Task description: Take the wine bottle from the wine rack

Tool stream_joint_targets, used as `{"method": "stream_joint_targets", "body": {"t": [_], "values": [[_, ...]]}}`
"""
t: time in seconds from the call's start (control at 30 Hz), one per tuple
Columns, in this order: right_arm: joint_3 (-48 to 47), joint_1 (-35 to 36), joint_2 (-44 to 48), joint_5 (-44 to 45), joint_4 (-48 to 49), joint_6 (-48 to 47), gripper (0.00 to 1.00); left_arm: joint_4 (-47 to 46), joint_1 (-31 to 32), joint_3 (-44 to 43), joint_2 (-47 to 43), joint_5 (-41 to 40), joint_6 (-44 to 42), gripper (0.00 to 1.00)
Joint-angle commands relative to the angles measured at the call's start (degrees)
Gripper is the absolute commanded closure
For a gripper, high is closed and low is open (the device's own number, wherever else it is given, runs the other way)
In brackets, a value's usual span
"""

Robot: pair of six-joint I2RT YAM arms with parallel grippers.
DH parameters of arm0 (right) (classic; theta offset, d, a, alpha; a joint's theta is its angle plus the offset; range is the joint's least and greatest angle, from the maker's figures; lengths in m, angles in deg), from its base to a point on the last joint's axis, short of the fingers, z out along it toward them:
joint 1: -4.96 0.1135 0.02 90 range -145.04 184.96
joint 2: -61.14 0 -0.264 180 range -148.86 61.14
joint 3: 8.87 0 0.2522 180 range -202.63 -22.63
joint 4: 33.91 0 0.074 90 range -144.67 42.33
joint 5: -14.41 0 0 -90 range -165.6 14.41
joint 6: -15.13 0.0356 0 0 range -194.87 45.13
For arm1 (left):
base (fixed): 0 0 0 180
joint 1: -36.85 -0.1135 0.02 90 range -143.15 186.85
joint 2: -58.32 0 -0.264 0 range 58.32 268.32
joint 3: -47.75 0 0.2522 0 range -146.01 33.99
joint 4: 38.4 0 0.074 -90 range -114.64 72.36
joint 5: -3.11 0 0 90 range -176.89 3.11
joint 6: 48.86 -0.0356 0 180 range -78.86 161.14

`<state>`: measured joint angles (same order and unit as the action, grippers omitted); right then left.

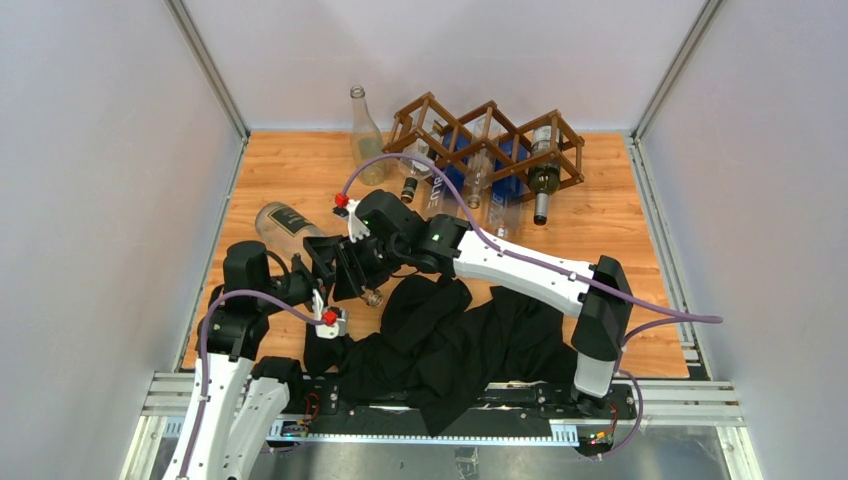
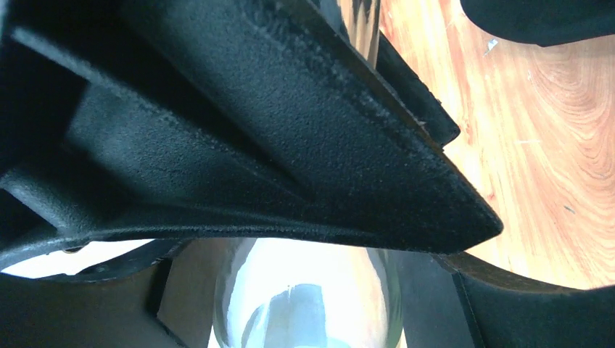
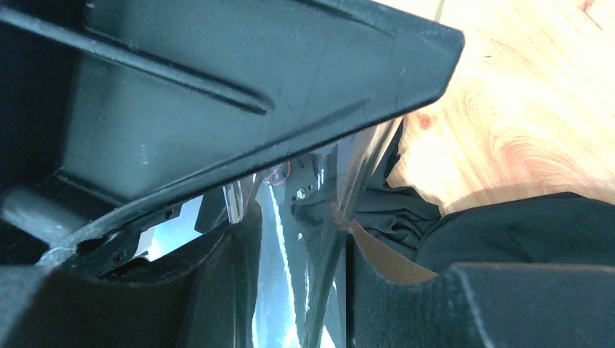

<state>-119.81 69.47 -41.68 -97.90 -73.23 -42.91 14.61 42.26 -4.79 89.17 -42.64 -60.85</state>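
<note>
The dark brown wine rack (image 1: 492, 128) stands at the back of the table with a dark green bottle (image 1: 544, 182) and clear bottles in its cells. A clear wine bottle (image 1: 284, 222) is off the rack at the front left, its corked mouth (image 1: 374, 297) pointing right. My right gripper (image 1: 352, 272) is shut on its neck; in the right wrist view the glass neck (image 3: 286, 268) fills the gap of the right gripper (image 3: 294, 290). My left gripper (image 1: 316, 274) grips the shoulder; the bottle's shoulder (image 2: 308, 290) touches both pads of the left gripper (image 2: 308, 312).
A crumpled black cloth (image 1: 450, 340) lies at the table's front, just right of the grippers. One clear bottle (image 1: 366, 140) stands upright left of the rack. Grey walls close in the table on three sides.
</note>
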Motion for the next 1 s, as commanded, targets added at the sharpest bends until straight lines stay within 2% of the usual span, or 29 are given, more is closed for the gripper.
{"method": "stream_joint_targets", "body": {"t": [0.0,0.03,0.07,0.1,0.2,0.3,0.5,0.77,0.87,0.97], "values": [[-0.6,0.6,4.3,-0.8,11.2,-2.7,1.0,-3.1,0.4,0.3,-0.7,1.9,1.5,0.65],[-0.2,0.4,4.6,-0.3,11.3,-2.7,0.97,-3.2,0.4,0.3,-1.0,2.1,1.0,0.81],[0.0,0.2,4.9,0.1,11.4,-2.5,0.9,-3.7,0.3,0.5,-1.2,2.1,1.0,0.91],[0.7,0.0,5.3,0.4,11.6,-2.4,0.79,-4.5,0.3,0.8,-1.5,2.1,1.4,0.99],[2.9,-1.0,6.9,1.3,12.8,-1.4,0.51,-7.8,0.3,1.9,-2.4,1.5,3.3,1.0],[5.2,-2.2,8.8,1.3,14.3,-0.4,0.36,-10.6,0.3,3.0,-2.9,1.3,3.9,1.0],[8.7,-3.7,11.6,0.7,15.6,0.5,0.31,-20.2,0.3,6.2,-3.5,0.9,6.6,1.0],[11.5,-5.4,13.9,0.3,16.5,1.6,0.34,-21.0,0.4,5.4,-2.6,1.1,9.0,1.0],[12.9,-7.4,16.1,0.9,16.6,2.0,0.3,-21.9,0.4,3.5,-1.7,0.5,15.1,1.0],[15.5,-10.6,19.7,1.5,17.1,2.5,0.19,-22.6,0.4,-0.9,1.3,-1.2,26.4,1.0]]}}
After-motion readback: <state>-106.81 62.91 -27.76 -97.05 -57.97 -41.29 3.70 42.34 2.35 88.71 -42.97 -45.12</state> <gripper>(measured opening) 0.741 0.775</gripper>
